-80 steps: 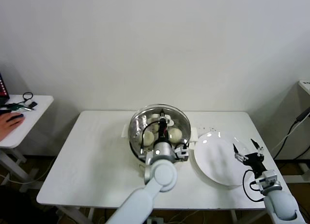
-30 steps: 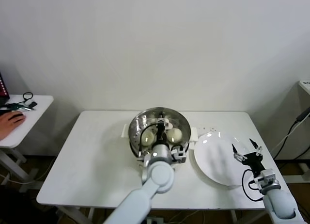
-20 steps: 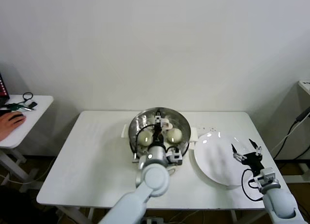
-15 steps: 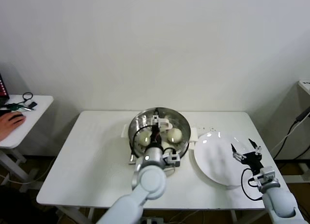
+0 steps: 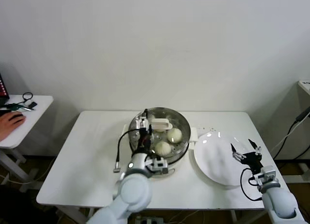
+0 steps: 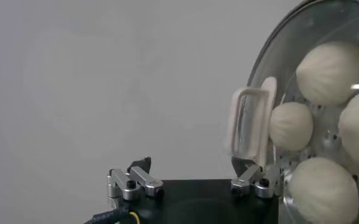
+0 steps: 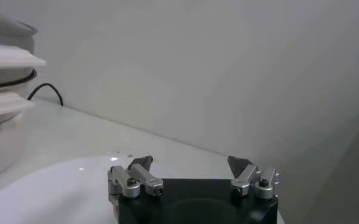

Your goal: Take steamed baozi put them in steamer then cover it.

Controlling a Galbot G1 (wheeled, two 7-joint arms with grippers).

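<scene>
Cover (image 5: 160, 129) w/ cream handle (image 5: 161, 123) is seated on steamer (image 5: 180, 151) at table (image 5: 87, 161) centre; baozi (image 5: 162, 147) are seen inside thru the glass. L gripper (image 5: 141, 125) is moving away left from the cover's handle, jaws spread, nothing pinched. R gripper (image 5: 244, 152) is parked over plate (image 5: 215, 158) at right, jaws spread, empty.

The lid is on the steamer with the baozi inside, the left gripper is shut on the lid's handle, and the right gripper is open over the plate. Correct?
One thing is wrong. The left gripper is open and off the cover: in the left wrist view the handle stands free beyond its fingertips. The rest holds: the cover sits on the steamer over the baozi, and the right gripper is open over the plate.
</scene>
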